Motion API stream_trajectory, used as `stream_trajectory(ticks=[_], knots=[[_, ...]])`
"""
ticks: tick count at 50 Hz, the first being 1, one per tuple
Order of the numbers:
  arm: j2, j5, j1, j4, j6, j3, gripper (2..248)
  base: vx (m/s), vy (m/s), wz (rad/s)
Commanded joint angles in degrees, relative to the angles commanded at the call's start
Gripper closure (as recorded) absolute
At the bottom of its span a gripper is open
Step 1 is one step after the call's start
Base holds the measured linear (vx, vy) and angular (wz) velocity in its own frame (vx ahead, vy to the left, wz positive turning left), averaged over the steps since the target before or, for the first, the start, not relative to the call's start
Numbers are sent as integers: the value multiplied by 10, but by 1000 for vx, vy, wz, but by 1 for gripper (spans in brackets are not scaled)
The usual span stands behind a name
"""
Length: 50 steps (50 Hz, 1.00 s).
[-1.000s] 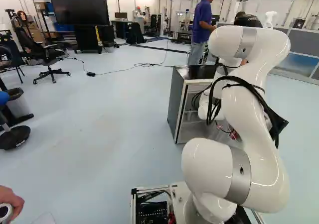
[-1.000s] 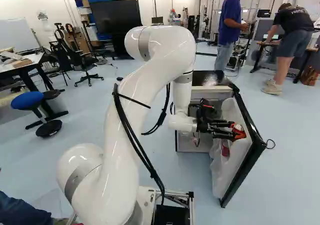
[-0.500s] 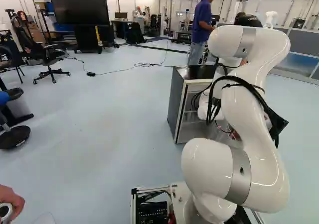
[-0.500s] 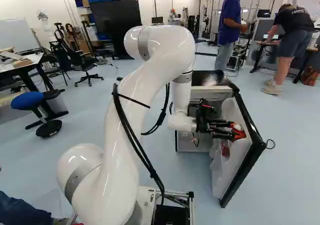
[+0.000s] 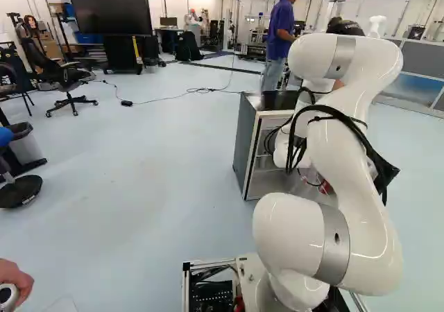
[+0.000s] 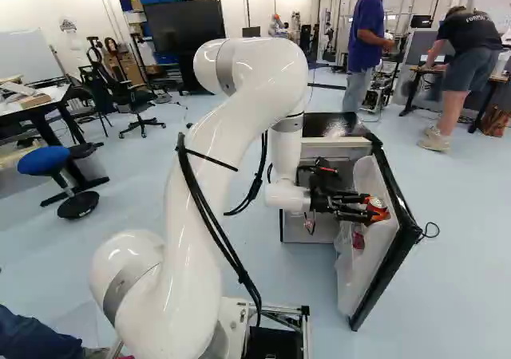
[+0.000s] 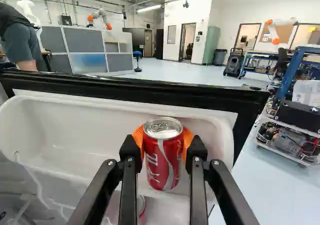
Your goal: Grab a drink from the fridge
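Item one: the black, two-fingered tool with orange pads point(image 7: 163, 141), right of the middle in the right base view. I have it pinching the drink, one pad pressed to each side below the lid.

Item two: the red aluminium can with a silver lid point(image 7: 164, 160), upright between the fingertips, its pull tab uppermost and unopened as far as I can see. It sits inside the white plastic door shelf point(image 7: 85, 122). Whether its base touches the shelf floor, I cannot tell.

Item three: the small grey-sided fridge point(image 5: 245, 144), centre right of the left base view; its black-edged door point(image 6: 391, 267) stands open at the right of the right base view.

Item four: a second red can point(image 7: 142, 211), partly hidden, lower down in the door, beneath the tool.

Item five: the glossy white arm point(image 6: 196, 191), reaching from the foot of the right base view up and over to the door, black cables point(image 6: 215, 223) slack along it.

Step in hand, by my reading: grip made, removal due. The next move calls for a steady hold and a straight lift over the shelf's rim, then a withdrawal towards the base. Hazard: pulling sideways too soon could snag the can on the rim or swing the door.
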<state>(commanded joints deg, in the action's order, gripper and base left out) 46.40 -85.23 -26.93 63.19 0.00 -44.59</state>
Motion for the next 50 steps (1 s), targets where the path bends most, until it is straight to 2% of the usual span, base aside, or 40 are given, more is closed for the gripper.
stream_trajectory(ticks=[27,50], knots=[[-7,0,11,0,0,14,154,0,0,0],[3,0,11,0,0,-5,154,0,0,0]])
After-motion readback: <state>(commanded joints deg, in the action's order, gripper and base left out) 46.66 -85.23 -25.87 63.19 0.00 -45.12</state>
